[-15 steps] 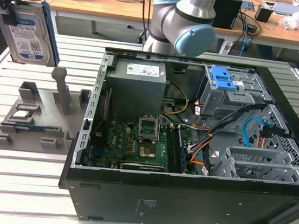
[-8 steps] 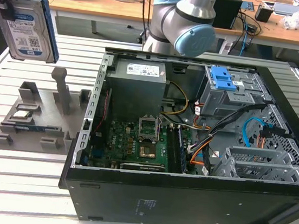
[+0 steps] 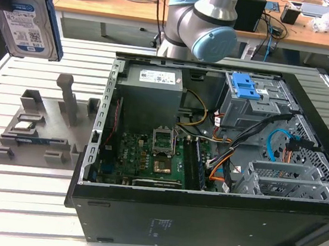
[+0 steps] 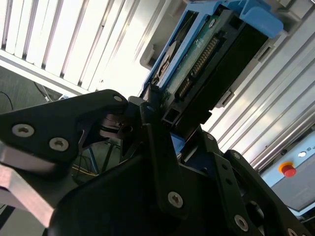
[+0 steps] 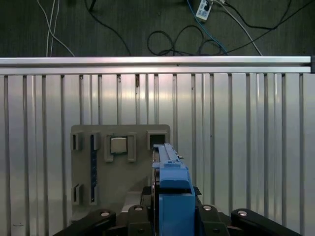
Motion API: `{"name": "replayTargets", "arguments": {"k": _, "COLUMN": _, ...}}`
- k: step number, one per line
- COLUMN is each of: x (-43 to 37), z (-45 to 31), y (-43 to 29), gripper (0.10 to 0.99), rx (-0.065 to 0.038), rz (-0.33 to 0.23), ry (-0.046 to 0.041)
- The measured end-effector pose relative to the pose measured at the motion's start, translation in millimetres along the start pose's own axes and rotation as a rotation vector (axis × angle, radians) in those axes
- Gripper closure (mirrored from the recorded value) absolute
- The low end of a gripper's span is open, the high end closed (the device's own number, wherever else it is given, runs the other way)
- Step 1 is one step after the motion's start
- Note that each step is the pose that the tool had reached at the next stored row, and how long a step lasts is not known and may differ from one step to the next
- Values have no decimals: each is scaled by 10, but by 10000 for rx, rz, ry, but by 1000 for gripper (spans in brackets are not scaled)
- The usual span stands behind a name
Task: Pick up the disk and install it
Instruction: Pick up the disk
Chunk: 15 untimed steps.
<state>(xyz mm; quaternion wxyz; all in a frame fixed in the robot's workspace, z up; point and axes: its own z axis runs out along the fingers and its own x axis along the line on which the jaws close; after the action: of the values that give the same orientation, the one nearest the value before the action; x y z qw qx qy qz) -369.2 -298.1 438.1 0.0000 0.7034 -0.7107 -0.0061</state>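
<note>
In the second wrist view the gripper (image 4: 177,118) has its black fingers (image 4: 153,129) closed on the disk (image 4: 206,54), clamping one end. The rest of the drive runs straight out from the fingertips, so its long axis lies in line with the gripper. The drive is seen edge-on, with its green board and connector row facing the camera and blue rails along its sides. In the first wrist view the camera looks straight down along the held disk (image 5: 171,189), whose blue rail end sits between the finger links. Below it lie the slatted metal table (image 5: 246,147) and a grey holding fixture (image 5: 120,147), and the drive hangs over the fixture's edge without touching it. In the exterior view the disk (image 3: 25,22) is high at the exterior view's far left, label facing the camera and long axis close to upright with a slight tilt, well above the grey fixture (image 3: 38,125). The open computer case (image 3: 200,223) fills the middle and the exterior view's right. Its drive bay with the blue latch (image 3: 248,86) is at the far right inside the case, well apart from the disk, with the grey power supply (image 3: 151,82) between them. The arm (image 3: 204,20) shows a pale-blue joint behind the case's far edge, so I judge it to be stretched out sideways towards the exterior view's left.
</note>
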Motion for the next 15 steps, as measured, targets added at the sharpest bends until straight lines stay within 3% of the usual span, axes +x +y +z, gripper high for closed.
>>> {"name": "replayTargets", "arguments": {"k": 4, "x": -3, "z": -83, "y": 1, "gripper": 722, "rx": 1, "rz": 0, "ry": 0}}
{"name": "replayTargets", "arguments": {"k": 15, "x": -15, "z": -407, "y": 4, "gripper": 722, "rx": 1, "rz": 1, "ry": 0}}
